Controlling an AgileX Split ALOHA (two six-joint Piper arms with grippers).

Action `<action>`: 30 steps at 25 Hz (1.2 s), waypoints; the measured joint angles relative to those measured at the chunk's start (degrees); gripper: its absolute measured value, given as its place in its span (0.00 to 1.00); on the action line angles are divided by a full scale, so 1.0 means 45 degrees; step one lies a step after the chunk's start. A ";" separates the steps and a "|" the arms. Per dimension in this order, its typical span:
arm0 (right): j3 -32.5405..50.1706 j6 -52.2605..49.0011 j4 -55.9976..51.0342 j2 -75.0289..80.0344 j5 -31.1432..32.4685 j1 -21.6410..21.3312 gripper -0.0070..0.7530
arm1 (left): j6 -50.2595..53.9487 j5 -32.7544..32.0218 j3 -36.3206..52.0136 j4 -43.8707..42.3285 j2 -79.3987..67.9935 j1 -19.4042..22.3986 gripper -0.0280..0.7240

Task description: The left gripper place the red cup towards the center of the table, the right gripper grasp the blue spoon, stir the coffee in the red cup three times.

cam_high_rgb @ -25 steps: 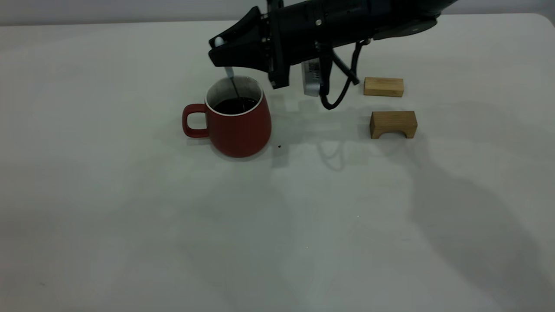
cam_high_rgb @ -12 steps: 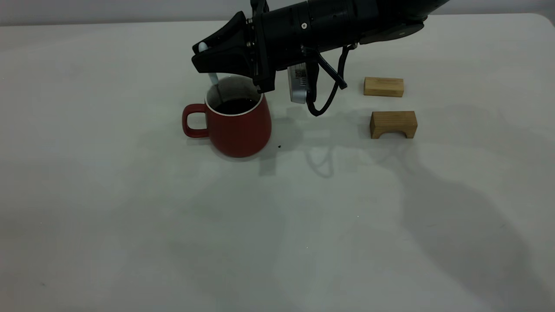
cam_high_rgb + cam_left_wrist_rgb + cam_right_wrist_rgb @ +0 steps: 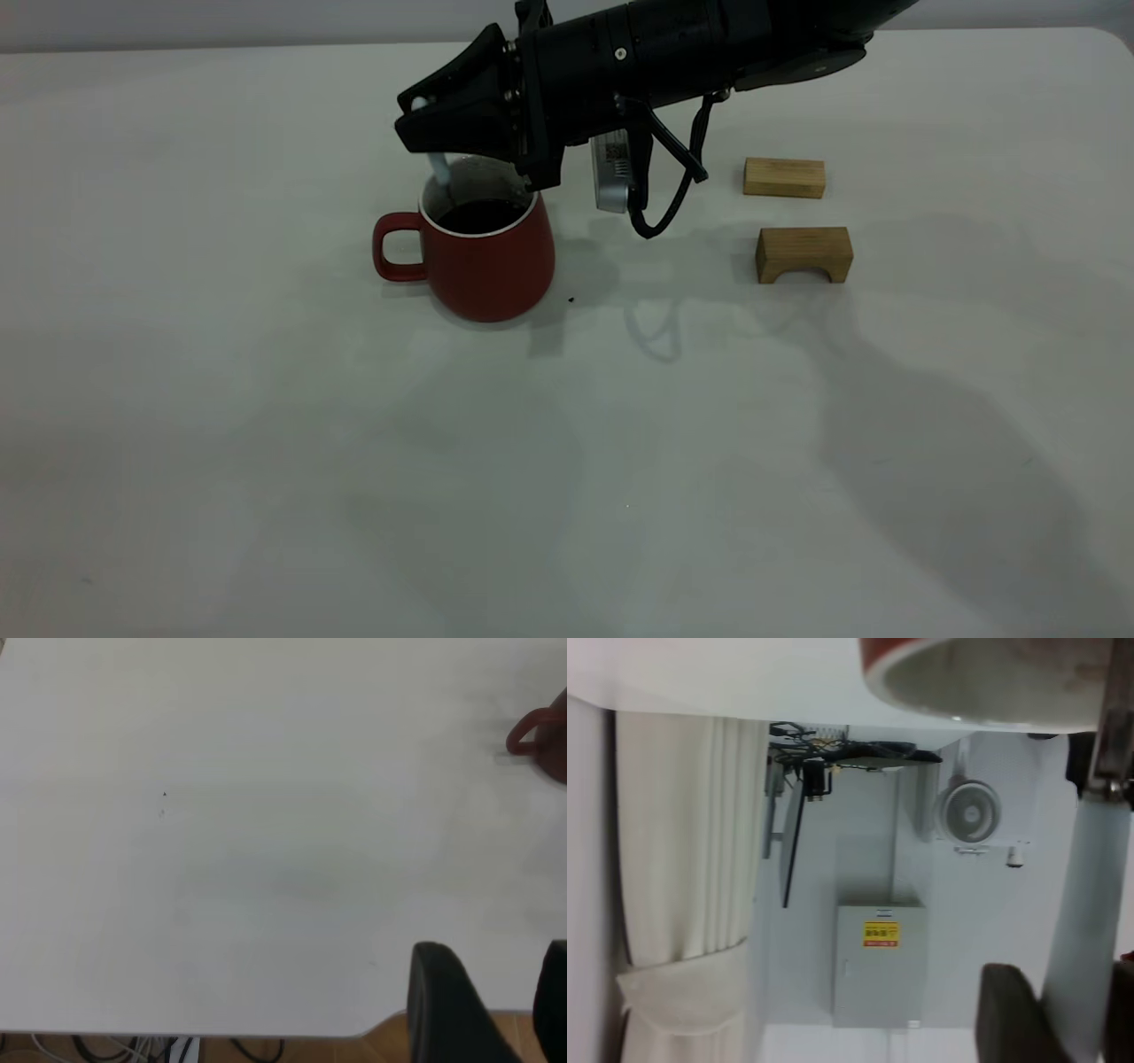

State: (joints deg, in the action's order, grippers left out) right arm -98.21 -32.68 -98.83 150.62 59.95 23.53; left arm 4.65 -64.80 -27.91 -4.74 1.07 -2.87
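The setting was an indoor laboratory or robot test room, not a home. A plain off-white table [image 3: 266, 443] served as the work surface, and a black robot arm [image 3: 709, 44] reached over it. The right wrist view showed the room beyond: pale walls, a long cream curtain [image 3: 682, 859], a grey metal cabinet [image 3: 879, 966] bearing a yellow warning label [image 3: 881, 934], a white fan [image 3: 970, 813], and a dark stand with cabling [image 3: 806, 780]. Loose cables [image 3: 133, 1050] lay on the wooden floor [image 3: 390, 1047] beneath the table edge.

Red cup [image 3: 492, 257] upright on table [image 3: 266, 443], coffee [image 3: 479, 215] inside; blue spoon [image 3: 438, 166] dipped in.
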 joint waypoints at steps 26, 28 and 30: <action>0.0000 0.1016 1.4425 -0.9274 0.2108 -0.0009 0.68 | 0.0000 0.0000 0.0000 0.0000 0.0000 0.0000 0.47; 0.0000 0.2403 1.5608 -1.0216 0.2204 -0.0009 0.68 | 0.0000 0.0000 0.0000 0.0000 0.0000 0.0000 0.47; 0.0000 0.4153 1.6540 -1.0985 0.2266 -0.0009 0.68 | 0.0000 0.0000 0.0000 0.0000 0.0000 0.0000 0.47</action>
State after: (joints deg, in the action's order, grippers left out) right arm -98.21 -13.99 -24.40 101.19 70.15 23.48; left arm 4.65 -64.80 -27.91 -4.74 1.07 -2.87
